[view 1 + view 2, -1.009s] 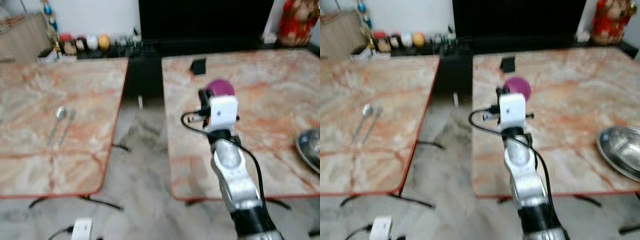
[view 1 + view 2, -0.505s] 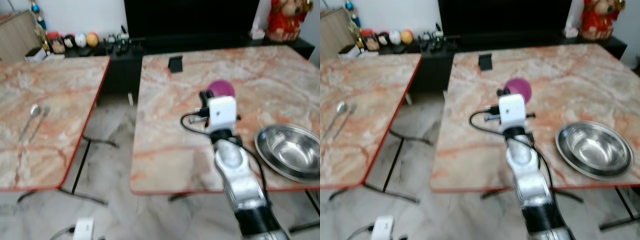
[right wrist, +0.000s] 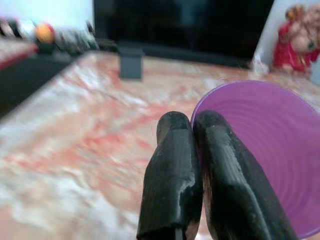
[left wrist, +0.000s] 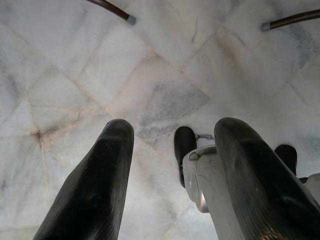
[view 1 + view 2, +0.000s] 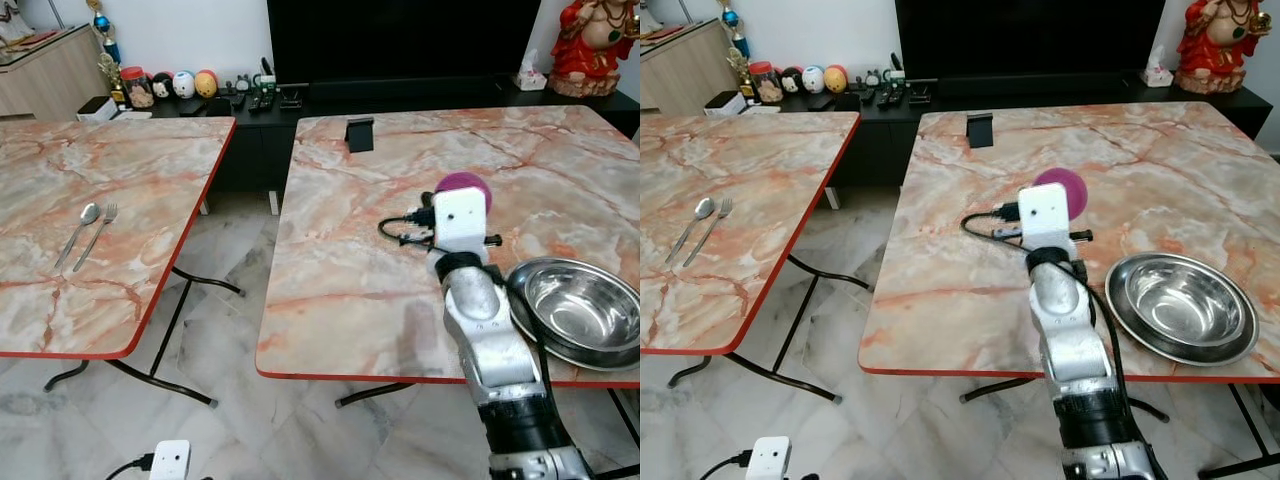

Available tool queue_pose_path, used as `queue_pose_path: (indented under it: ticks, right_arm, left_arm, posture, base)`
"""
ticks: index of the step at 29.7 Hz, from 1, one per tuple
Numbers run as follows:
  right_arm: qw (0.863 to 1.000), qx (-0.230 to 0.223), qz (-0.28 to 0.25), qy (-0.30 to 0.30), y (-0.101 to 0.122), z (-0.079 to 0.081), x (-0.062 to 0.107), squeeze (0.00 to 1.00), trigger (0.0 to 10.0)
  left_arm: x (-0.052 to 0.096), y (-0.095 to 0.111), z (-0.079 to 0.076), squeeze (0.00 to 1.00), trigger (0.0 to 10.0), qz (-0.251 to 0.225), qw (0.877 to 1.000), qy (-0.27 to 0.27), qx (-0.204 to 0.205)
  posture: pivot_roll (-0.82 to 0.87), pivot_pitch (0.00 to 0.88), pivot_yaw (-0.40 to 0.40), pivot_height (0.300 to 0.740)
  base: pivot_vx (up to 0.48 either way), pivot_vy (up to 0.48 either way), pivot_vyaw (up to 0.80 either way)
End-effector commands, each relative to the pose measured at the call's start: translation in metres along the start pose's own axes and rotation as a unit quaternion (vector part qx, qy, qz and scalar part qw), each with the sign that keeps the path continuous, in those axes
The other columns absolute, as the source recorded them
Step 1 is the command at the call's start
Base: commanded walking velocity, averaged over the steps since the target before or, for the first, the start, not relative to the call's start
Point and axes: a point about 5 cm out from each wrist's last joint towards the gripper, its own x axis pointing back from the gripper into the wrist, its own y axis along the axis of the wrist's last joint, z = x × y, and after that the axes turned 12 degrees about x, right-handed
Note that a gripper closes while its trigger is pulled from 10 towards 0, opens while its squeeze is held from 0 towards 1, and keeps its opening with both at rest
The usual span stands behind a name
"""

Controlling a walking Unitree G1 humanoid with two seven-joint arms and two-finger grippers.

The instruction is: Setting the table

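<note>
Right gripper (image 3: 192, 131) pinching purple cup (image 3: 265, 150) rim; steel bowl (image 5: 1180, 305) beside.

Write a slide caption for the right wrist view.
Right claw pinches the purple cup's rim above the marble table.

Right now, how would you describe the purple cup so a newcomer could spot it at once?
Start at the marble table in front of the robot, the one with the steel bowl near its right front corner. Above its middle, the right gripper pinches the rim of the purple cup. It is the only purple thing there, and the only one held rather than resting.
</note>
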Motion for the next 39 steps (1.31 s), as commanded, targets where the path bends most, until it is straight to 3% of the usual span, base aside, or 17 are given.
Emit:
queue_pose_path:
  ticks: [1, 4, 10, 21, 39]
  right_arm:
    - [0.999, 0.015, 0.025, 0.026, -0.001, 0.003, -0.004, 0.0, 10.0]
    - [0.996, 0.03, 0.055, 0.06, -0.007, 0.006, -0.006, 0.0, 10.0]
    - [0.992, 0.037, 0.098, 0.071, -0.012, -0.003, -0.015, 0.0, 10.0]
    - [0.988, 0.051, 0.127, 0.075, -0.008, -0.017, -0.024, 0.0, 10.0]
    - [0.98, 0.072, 0.151, 0.106, -0.011, -0.021, -0.024, 0.0, 10.0]
  left_arm:
    - [0.001, -0.002, 0.004, 0.0, 10.0, 0.01, 1.0, 0.003, 0.003]
    - [0.001, -0.002, 0.004, 0.0, 10.0, 0.009, 1.0, 0.003, 0.004]
    - [0.001, -0.001, 0.004, 0.0, 10.0, 0.008, 1.0, 0.004, 0.005]
    - [0.0, 0.001, 0.005, 0.0, 10.0, 0.007, 1.0, 0.005, 0.007]
    - [0.0, 0.0, 0.004, 0.0, 10.0, 0.007, 1.0, 0.005, 0.01]
  posture:
    - [-0.12, 0.0, 0.075, 0.74]
    - [-0.12, 0.0, 0.079, 0.74]
    - [-0.13, 0.0, 0.085, 0.74]
    - [-0.14, 0.0, 0.087, 0.74]
    - [-0.16, 0.0, 0.081, 0.74]
  base:
    - [0.0, 0.0, 0.0]
    - [0.0, 0.0, 0.0]
    - [0.0, 0.0, 0.0]
    - [0.0, 0.0, 0.0]
    - [0.0, 0.0, 0.0]
